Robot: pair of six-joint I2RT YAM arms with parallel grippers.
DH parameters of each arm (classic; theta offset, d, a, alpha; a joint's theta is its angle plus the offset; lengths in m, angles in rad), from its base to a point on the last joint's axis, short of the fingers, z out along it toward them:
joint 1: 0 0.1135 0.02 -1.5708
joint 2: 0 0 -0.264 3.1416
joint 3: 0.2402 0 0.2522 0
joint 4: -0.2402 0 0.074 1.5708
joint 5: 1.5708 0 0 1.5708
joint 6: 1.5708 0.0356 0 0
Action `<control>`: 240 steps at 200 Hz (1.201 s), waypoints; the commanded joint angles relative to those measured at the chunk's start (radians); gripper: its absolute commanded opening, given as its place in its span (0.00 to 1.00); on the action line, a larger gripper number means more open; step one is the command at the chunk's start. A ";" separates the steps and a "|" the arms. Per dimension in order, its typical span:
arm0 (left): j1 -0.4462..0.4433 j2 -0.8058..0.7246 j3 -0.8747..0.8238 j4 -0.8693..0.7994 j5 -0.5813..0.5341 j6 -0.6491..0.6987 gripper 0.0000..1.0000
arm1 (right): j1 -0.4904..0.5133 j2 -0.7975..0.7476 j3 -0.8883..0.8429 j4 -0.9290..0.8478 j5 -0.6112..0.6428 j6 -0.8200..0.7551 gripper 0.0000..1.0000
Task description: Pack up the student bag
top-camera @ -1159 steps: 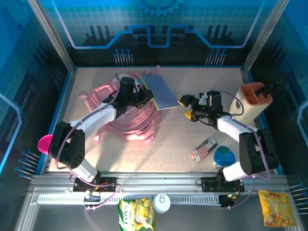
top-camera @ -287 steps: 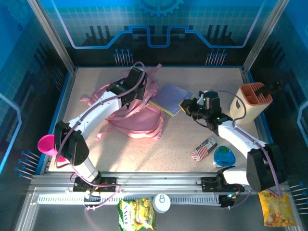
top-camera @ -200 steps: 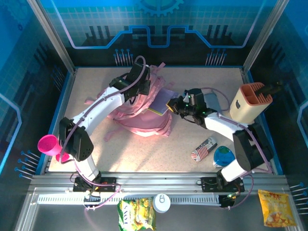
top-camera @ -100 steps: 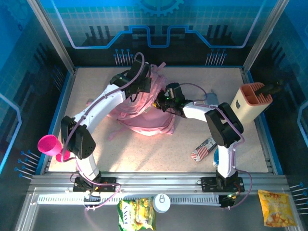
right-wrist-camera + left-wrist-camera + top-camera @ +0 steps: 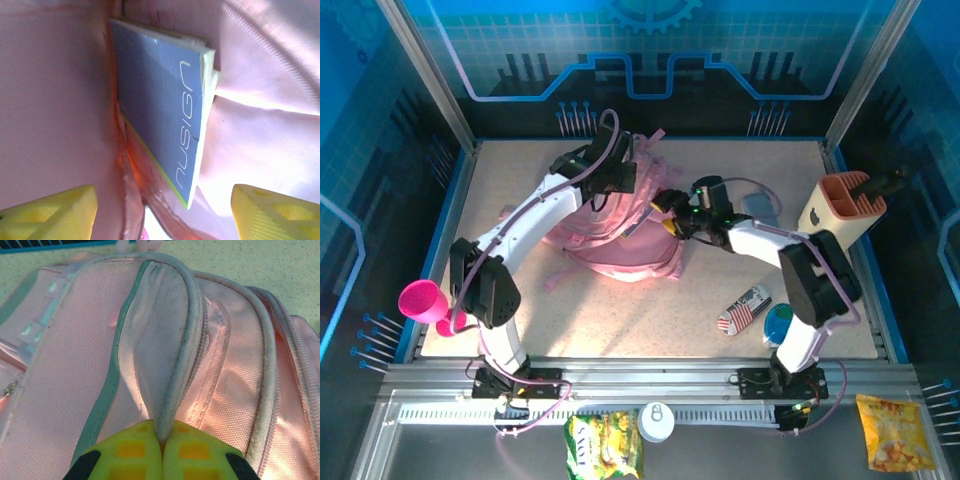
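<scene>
Two pairs: left fingers (image 5: pixel 195 460) clamped on student bag (image 5: pixel 65 375) rim, right fingers (image 5: pixel 50 210) apart before a notebook (image 5: pixel 155 110), seemingly inside.

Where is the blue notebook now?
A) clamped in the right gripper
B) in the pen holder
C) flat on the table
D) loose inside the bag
D: the notebook lies within the bag, and the right gripper stands open, clear of it.

Jaws tight on student bag (image 5: pixel 60 365) edge
</scene>
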 commanded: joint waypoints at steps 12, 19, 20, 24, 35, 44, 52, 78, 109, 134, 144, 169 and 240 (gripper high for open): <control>-0.003 0.053 0.067 0.155 0.188 -0.059 0.00 | -0.057 -0.204 -0.088 -0.170 0.128 -0.121 0.80; -0.003 0.074 0.080 0.157 0.214 -0.072 0.00 | -0.067 -0.240 -0.092 -0.211 0.159 -0.145 0.81; -0.003 0.076 0.081 0.156 0.218 -0.073 0.00 | -0.068 -0.245 -0.093 -0.218 0.164 -0.147 0.81; -0.004 0.088 0.090 0.157 0.231 -0.079 0.00 | -0.073 -0.261 -0.094 -0.244 0.183 -0.161 0.82; -0.007 0.120 0.112 0.154 0.269 -0.093 0.00 | -0.083 -0.309 -0.095 -0.299 0.229 -0.195 0.83; -0.007 0.142 0.130 0.147 0.296 -0.103 0.02 | -0.089 -0.341 -0.096 -0.333 0.262 -0.223 0.84; -0.007 0.157 0.141 0.135 0.312 -0.112 0.16 | -0.091 -0.367 -0.093 -0.363 0.287 -0.244 0.85; -0.002 0.149 0.122 0.095 0.301 -0.125 0.56 | -0.103 -0.424 -0.098 -0.408 0.333 -0.284 0.88; 0.047 0.038 -0.054 0.120 0.284 -0.188 0.66 | -0.116 -0.433 -0.103 -0.407 0.330 -0.315 0.93; 0.117 -0.093 -0.260 0.157 0.278 -0.276 0.69 | -0.108 -0.415 -0.089 -0.422 0.334 -0.336 1.00; 0.147 -0.146 -0.345 0.173 0.277 -0.315 0.70 | -0.099 -0.407 -0.079 -0.434 0.345 -0.346 1.00; 0.221 -0.281 -0.539 0.216 0.263 -0.409 0.72 | -0.077 -0.389 -0.056 -0.449 0.367 -0.359 1.00; 0.401 -0.467 -0.953 0.386 0.268 -0.696 0.73 | -0.034 -0.323 -0.017 -0.417 0.331 -0.352 1.00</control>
